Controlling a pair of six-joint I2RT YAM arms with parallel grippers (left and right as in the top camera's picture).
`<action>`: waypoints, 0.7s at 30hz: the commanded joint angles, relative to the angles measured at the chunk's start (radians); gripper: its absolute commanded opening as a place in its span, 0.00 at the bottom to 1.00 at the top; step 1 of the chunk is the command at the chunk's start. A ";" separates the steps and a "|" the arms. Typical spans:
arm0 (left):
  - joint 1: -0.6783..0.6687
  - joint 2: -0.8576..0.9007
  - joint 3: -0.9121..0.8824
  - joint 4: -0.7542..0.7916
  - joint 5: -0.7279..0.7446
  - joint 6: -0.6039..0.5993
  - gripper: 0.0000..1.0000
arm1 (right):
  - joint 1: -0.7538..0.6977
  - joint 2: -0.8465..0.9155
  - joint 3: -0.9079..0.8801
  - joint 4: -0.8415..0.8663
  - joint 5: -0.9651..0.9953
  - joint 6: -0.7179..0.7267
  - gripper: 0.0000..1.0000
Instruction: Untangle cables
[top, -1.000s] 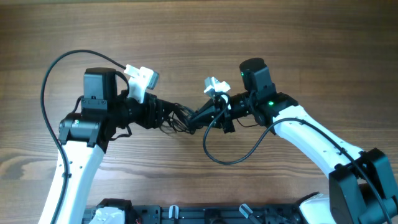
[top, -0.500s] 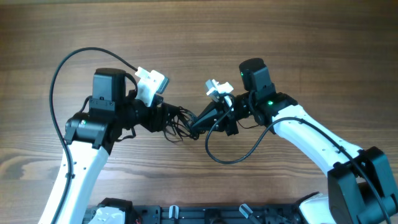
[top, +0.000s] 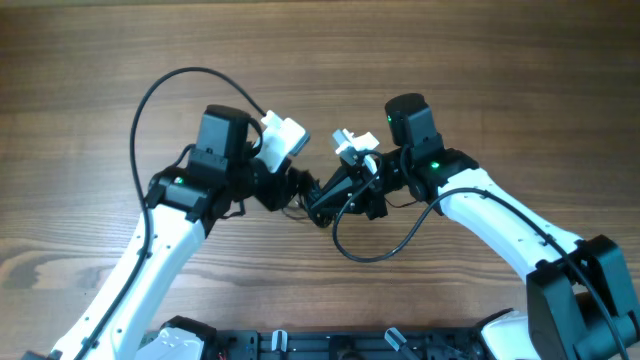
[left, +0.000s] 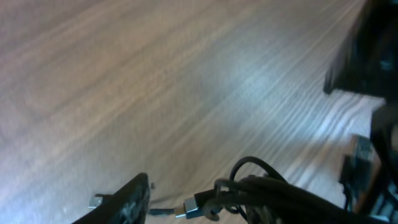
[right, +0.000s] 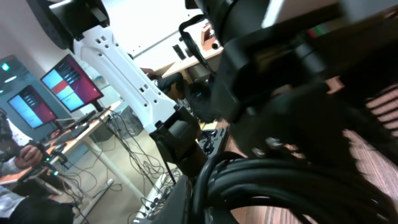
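Note:
The cables (top: 303, 203) form a small black tangle hanging between my two grippers at the table's middle. My right gripper (top: 322, 199) is shut on the bundle; in the right wrist view the thick black strands (right: 280, 180) run tight against one finger (right: 180, 199). My left gripper (top: 292, 188) sits right against the tangle's left side. In the left wrist view one finger (left: 129, 200) stands apart from the bundle (left: 280, 196), with a gap to a silver-tipped plug (left: 189, 206). The other left finger is hidden behind the cables.
A thick black arm cable loops over the wooden table (top: 90, 50) behind the left arm (top: 165, 95). Another one (top: 365, 255) sags in front of the right arm. A black rail (top: 330, 345) runs along the front edge.
The left arm has swung right, close up to the right gripper, and its jaws have narrowed. The tangle is more bunched between the grippers. The right arm has barely moved.

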 joint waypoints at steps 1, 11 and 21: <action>0.001 0.032 -0.009 0.154 -0.129 -0.127 0.38 | 0.005 0.006 0.003 0.006 -0.097 -0.024 0.06; 0.068 0.032 -0.009 0.181 -1.150 -0.636 0.52 | 0.005 0.006 0.003 0.007 -0.064 0.025 0.06; 0.236 0.032 -0.009 0.102 -0.416 -0.640 0.35 | 0.005 0.006 0.003 0.015 0.259 0.225 0.06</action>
